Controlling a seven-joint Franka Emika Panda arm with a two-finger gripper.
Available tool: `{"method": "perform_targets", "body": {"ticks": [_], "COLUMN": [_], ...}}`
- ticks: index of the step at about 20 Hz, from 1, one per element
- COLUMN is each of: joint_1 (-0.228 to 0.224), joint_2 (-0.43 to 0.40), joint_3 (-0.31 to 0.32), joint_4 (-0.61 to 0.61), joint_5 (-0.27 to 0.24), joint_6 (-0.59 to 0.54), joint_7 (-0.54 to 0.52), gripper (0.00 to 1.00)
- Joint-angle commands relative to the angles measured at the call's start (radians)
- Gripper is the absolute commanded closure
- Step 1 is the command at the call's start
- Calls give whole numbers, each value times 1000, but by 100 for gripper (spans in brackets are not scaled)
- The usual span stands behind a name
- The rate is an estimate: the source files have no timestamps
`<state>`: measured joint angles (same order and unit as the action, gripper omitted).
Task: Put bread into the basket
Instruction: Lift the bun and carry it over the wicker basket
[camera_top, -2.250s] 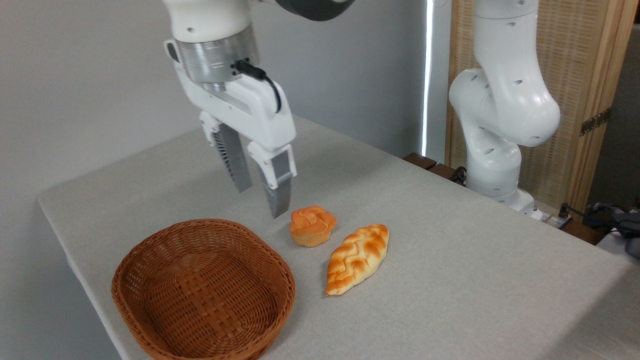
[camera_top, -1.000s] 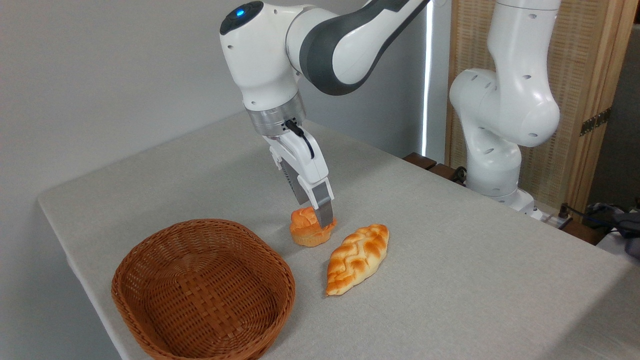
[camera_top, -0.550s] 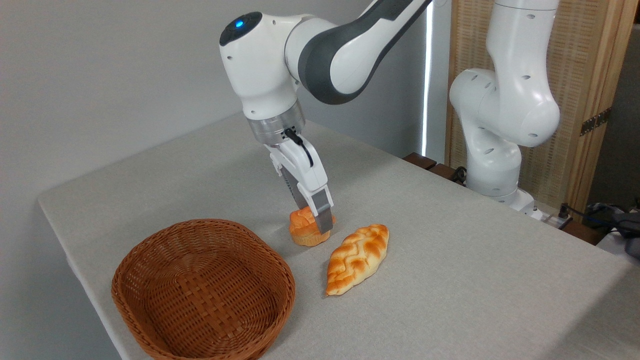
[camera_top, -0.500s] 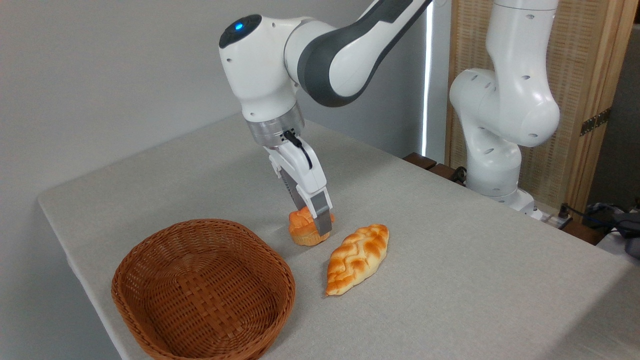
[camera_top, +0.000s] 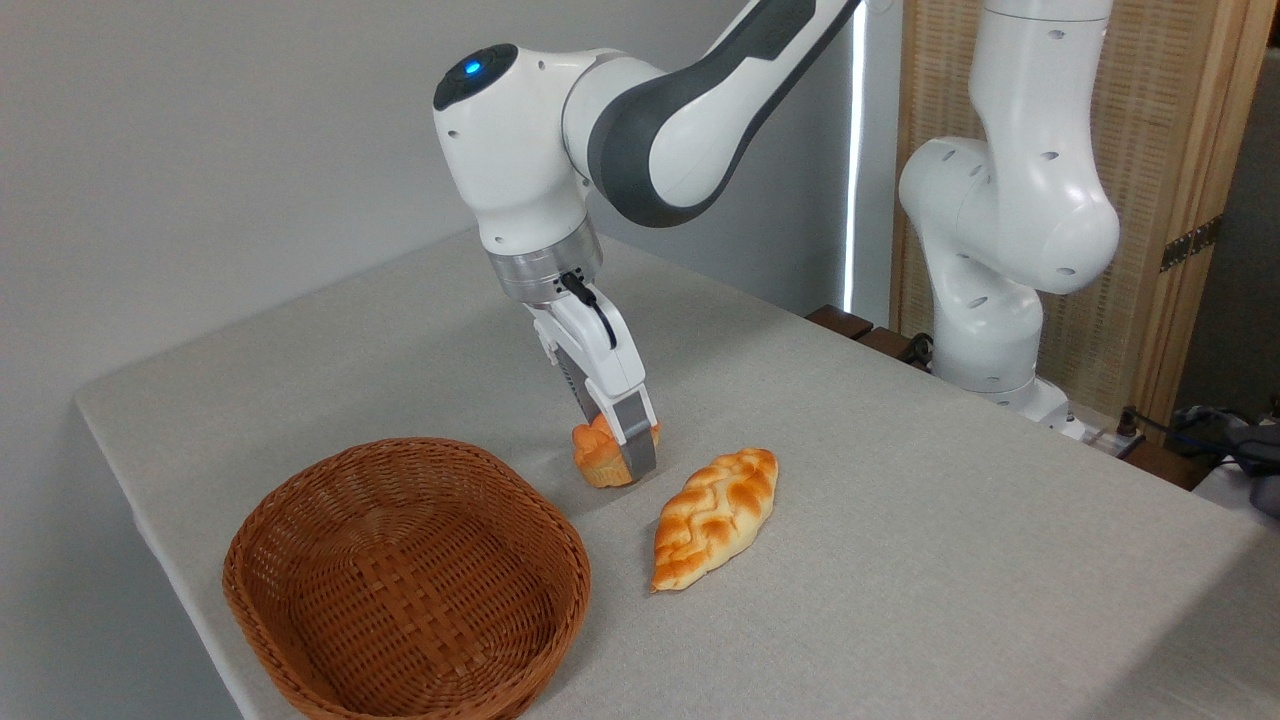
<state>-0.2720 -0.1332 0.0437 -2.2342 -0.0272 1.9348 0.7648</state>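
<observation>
The bread (camera_top: 597, 456), a small orange-golden bun, is between my gripper's (camera_top: 622, 452) two fingers at table level, just right of the basket. My gripper is open around the bread, with the near finger covering its right side. The basket (camera_top: 405, 580), an oval brown wicker one, stands at the front left with nothing in it.
A longer braided loaf (camera_top: 716, 515) lies on the grey tablecloth just right of the bun. The arm's white base (camera_top: 1000, 230) stands at the back right by a wooden screen. Cables lie off the table's right edge.
My gripper came down from above the basket's far side onto the bun and is starting to close on it. The bun has shifted slightly left.
</observation>
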Motion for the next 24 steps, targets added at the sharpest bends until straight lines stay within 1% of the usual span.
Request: {"method": "perform_targets", "body": {"ticks": [1, 8, 9, 10, 12, 14, 16, 19, 20, 22, 24], "joint_1": [-3, -3, -3, -3, -1, -1, -1, 8, 10, 14, 16], "joint_2": [-8, -19, -28, -31, -34, -36, -34, -28, -25, -16, 9], "joint_3": [1, 1, 1, 2, 2, 4, 10, 15, 15, 19, 21], "joint_4": [-7, 2, 17, 40, 119, 189, 238, 277, 281, 281, 280], "joint_5": [15, 13, 13, 3, -2, -39, -69, -71, -71, -74, -73], "joint_6": [24, 10, 9, 1, -89, -134, -131, -91, -33, 68, 134], "joint_7": [11, 4, 2, 2, 7, 4, 4, 8, 7, 2, 4], "gripper": [69, 70, 70, 70, 69, 69, 68, 66, 62, 62, 62]}}
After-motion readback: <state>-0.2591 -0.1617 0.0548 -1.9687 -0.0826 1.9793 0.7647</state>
